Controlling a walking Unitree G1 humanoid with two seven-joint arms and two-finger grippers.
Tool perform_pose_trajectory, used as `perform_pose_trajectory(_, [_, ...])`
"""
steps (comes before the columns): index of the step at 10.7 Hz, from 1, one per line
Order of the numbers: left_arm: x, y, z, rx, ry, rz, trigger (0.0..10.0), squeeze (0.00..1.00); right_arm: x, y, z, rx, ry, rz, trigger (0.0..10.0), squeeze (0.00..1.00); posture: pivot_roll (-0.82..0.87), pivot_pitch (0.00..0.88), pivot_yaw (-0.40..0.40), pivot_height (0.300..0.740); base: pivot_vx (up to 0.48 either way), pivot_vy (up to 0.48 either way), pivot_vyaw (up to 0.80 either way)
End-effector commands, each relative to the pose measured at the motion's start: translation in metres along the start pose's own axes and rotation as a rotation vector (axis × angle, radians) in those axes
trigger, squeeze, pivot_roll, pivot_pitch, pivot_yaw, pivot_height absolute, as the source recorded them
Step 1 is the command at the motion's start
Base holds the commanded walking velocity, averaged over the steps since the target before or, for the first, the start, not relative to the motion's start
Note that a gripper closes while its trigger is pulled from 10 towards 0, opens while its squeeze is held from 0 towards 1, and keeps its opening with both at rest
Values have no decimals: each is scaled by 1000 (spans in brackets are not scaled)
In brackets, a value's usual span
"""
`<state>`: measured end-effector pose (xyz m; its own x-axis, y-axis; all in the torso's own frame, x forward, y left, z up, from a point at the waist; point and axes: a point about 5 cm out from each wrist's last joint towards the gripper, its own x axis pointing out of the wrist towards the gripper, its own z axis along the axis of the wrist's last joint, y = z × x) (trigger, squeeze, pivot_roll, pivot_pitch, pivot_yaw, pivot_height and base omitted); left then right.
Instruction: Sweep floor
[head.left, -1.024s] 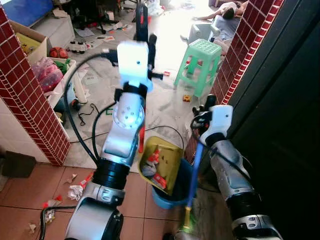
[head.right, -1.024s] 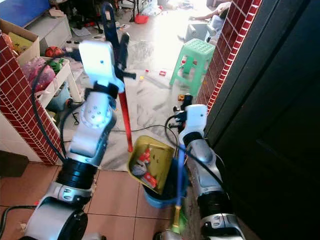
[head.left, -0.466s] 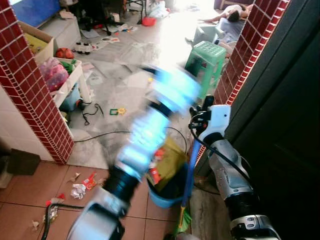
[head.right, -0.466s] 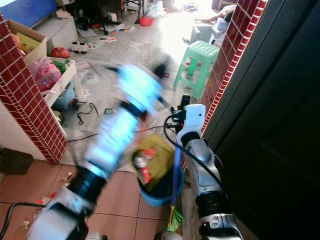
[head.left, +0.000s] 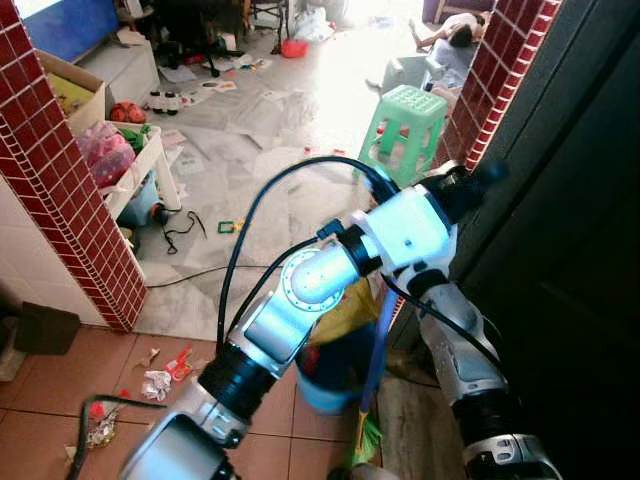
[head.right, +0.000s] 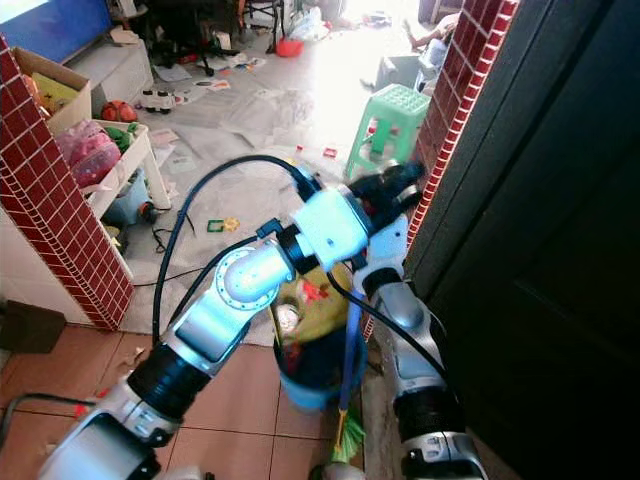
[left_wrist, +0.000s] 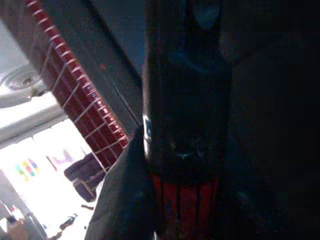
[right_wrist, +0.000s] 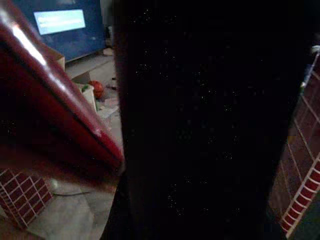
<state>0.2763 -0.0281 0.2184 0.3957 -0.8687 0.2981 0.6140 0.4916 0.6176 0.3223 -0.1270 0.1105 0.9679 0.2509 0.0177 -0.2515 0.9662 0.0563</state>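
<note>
My left arm reaches across to the right, and its gripper (head.left: 478, 180) sits high beside the dark door, shut on the dustpan's long handle. The left wrist view shows that black and red handle (left_wrist: 185, 165) close up. The yellow dustpan (head.right: 315, 300) hangs tipped over a blue bucket (head.left: 325, 385) with rubbish in it. A broom with a blue handle (head.left: 380, 335) and green bristles (head.left: 367, 440) stands upright next to the bucket. My right gripper (head.right: 388, 232) holds the broom's top, partly hidden behind my left wrist.
Paper scraps and wrappers (head.left: 155, 380) lie on the brown tiles at lower left. A red-tiled pillar (head.left: 70, 200) stands left, a dark door (head.left: 570, 250) right. Beyond are a green stool (head.left: 410, 115), floor cables, toys, and a person lying far back (head.left: 455, 25).
My left arm has swung from upright at the left across to the right, carrying the dustpan handle over and tipping the pan further over the bucket. The right arm and broom stay put.
</note>
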Motion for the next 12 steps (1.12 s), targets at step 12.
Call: perform_pose_trajectory(12, [-9, 101, 49, 194, -61, 487, 10000, 0, 8, 4, 13, -53, -67, 23, 10000, 0, -41, 0, -66, 740, 0, 0, 0])
